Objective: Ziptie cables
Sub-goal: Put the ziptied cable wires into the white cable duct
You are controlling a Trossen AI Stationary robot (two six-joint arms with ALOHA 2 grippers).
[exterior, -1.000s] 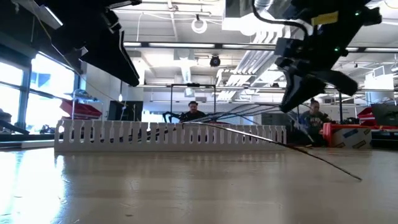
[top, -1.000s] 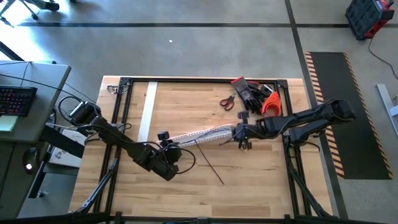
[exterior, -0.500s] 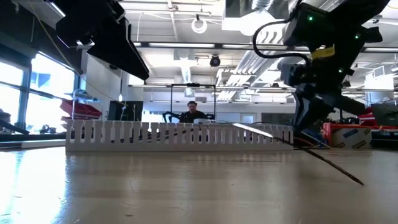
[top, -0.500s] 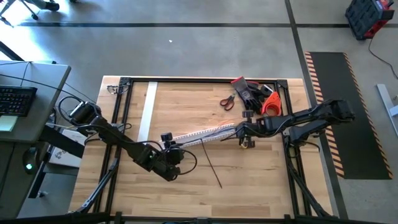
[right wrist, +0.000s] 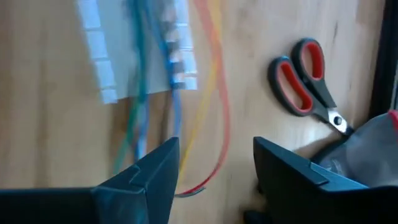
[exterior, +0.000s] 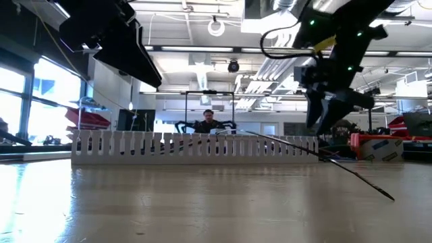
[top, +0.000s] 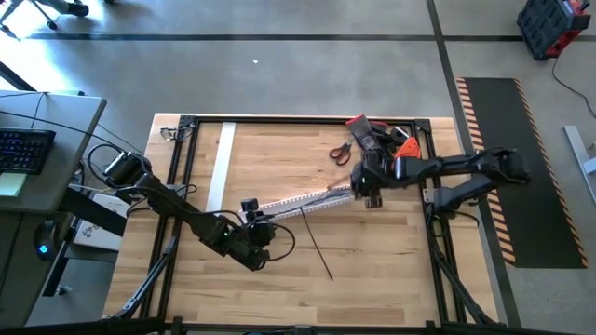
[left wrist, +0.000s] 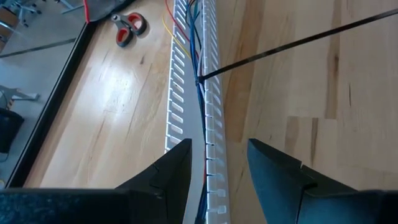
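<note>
While right hand (top: 370, 197) gapes | cables (right wrist: 143, 93) at duct end (right wrist: 102, 93)

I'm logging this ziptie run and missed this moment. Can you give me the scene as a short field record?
cables: lying along the white slotted duct, ends splaying out past it
black zip tie: sticks out of duct across table
left gripper: open, astride duct end
right gripper: open, above cable ends, holding nothing
scissors: near far edge

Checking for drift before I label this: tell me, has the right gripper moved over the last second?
Yes. In the high view the right gripper has swung toward the scissors at the table's far edge, and it now hangs open above the cables.
</note>
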